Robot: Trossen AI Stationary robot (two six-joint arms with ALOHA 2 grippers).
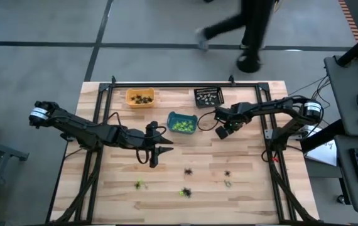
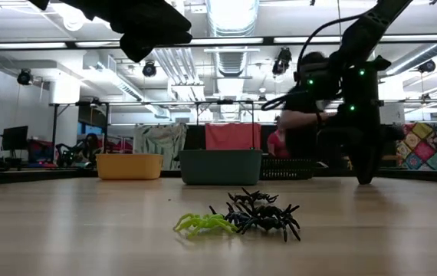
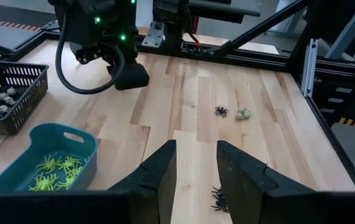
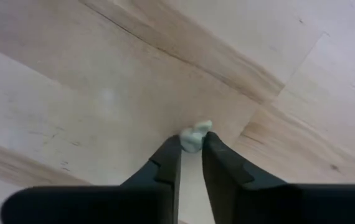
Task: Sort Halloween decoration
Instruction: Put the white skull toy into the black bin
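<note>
1. Broadly, we have the wooden surface [image 1: 248, 157] carrying three bins along its far side: an orange bin [image 1: 139, 98], a teal bin [image 1: 181, 123] of lime green pieces, and a black basket [image 1: 208, 96] of pale ones.
2. Our right arm reaches in from the right; its right pincer [image 1: 224, 131] hangs just beside the teal bin, near the black basket.
3. Our left arm lies across the left half; its left pincer [image 1: 153, 152] sits spread and empty over bare wood, close in front of the teal bin.
4. Loose Halloween decoration pieces remain on the near half of the surface: black spiders [image 1: 187, 171] and green ones [image 1: 141, 184], nearer the left pincer than the right.
5. Smallest, a pale grey-white trinket [image 4: 195, 136] sits right at the tips of the right pincer, whose fingers [image 4: 165, 163] press in on it from both sides, pinching it.
6. We judge the black basket, lying just beyond this pincer toward the far edge, to be its destination; the carry is short.
</note>
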